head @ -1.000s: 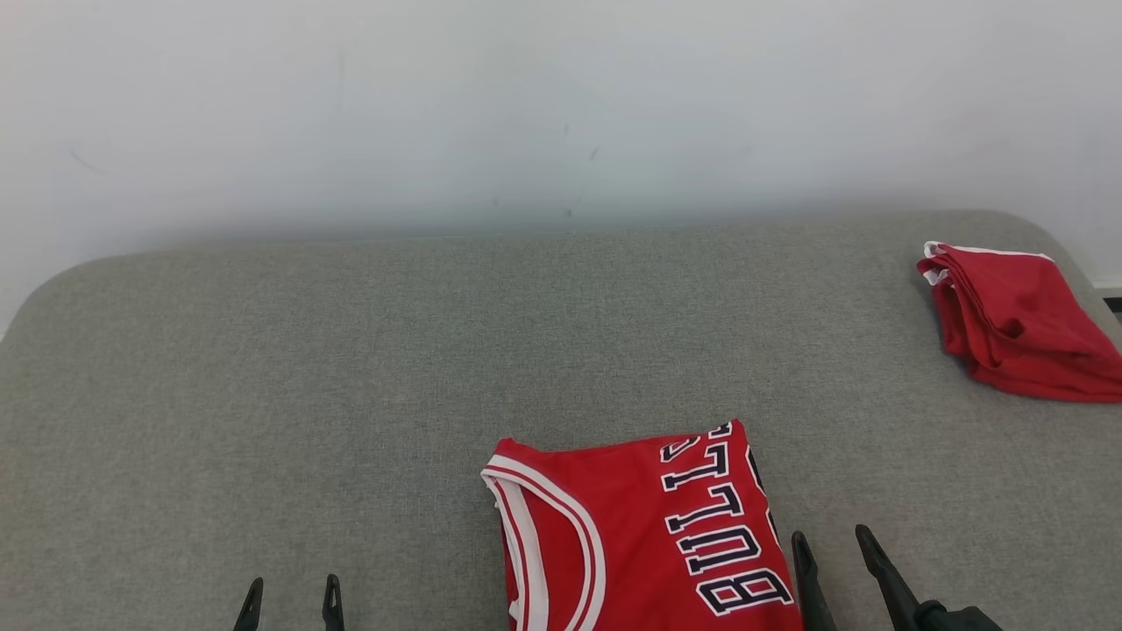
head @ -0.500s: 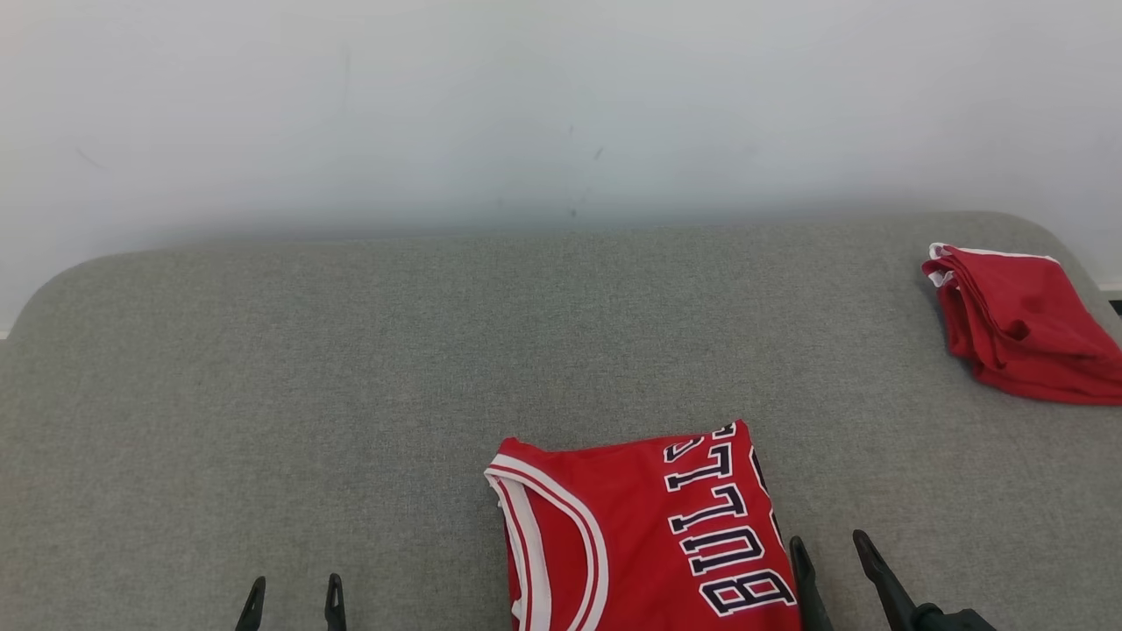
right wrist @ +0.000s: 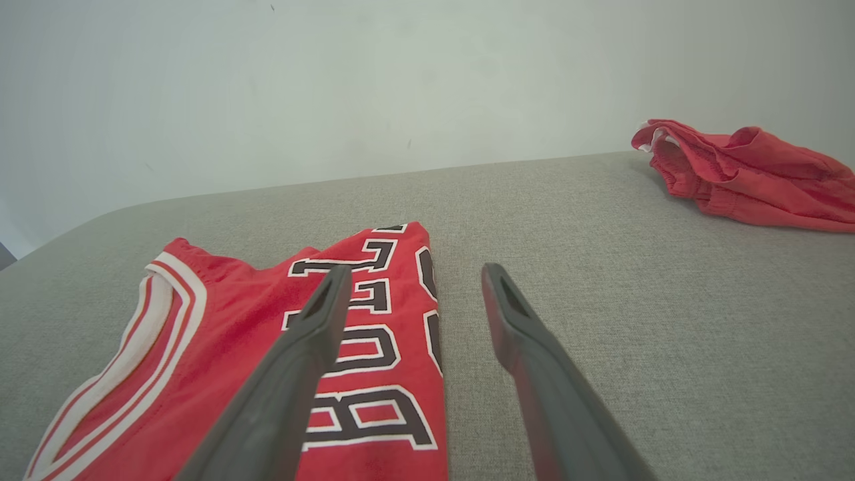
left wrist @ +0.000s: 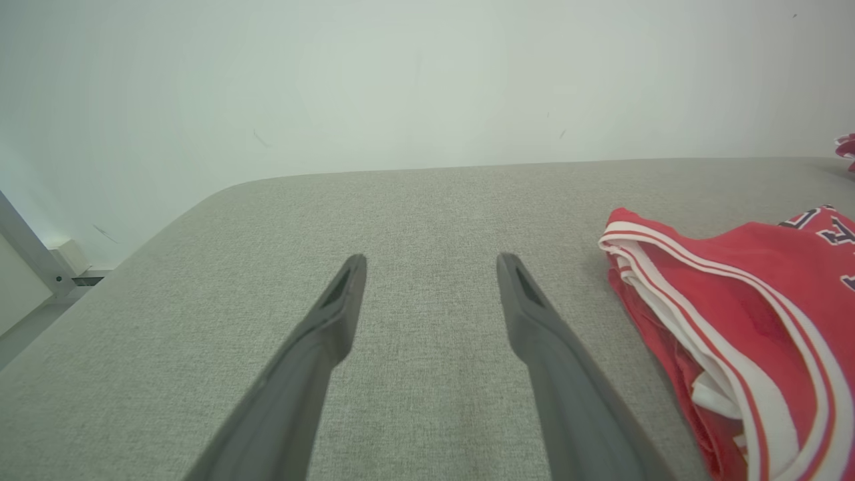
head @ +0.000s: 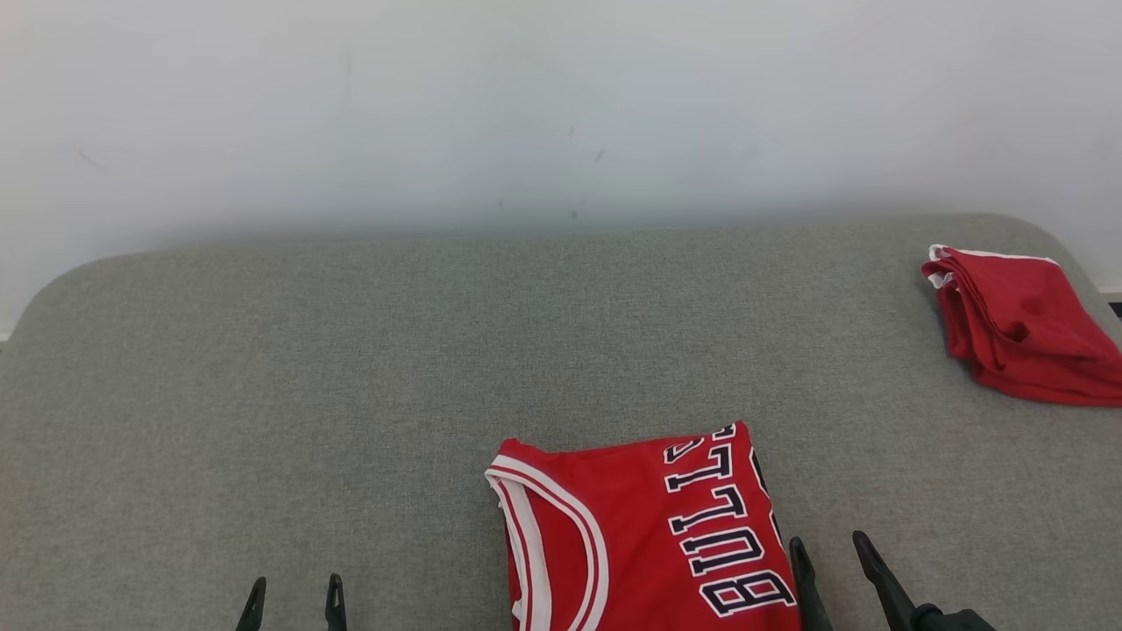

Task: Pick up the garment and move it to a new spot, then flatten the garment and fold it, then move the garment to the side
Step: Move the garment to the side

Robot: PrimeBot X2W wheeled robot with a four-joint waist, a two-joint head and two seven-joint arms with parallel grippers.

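The garment (head: 640, 535) is a red jersey with white trim and dark lettering, folded into a compact rectangle at the near middle of the grey padded surface (head: 351, 368). It also lies at the right of the left wrist view (left wrist: 735, 321) and at the lower left of the right wrist view (right wrist: 267, 347). My left gripper (head: 294, 589) stands open well to the jersey's left, with nothing between its fingers (left wrist: 334, 314). Open as well, my right gripper (head: 829, 550) sits at the jersey's right edge, its left finger (right wrist: 314, 321) just right of the lettering; contact is unclear.
A second red cloth (head: 1017, 324) lies bunched at the far right corner of the surface, also seen in the right wrist view (right wrist: 741, 174). A pale wall (head: 561, 105) stands behind. The surface's rounded left edge (left wrist: 167, 220) drops to a floor with a metal leg.
Between the earlier frames the whole picture drifted slightly right and down, so the camera moved. Both grippers have barely moved in the view. Jersey and far cloth lie as before.
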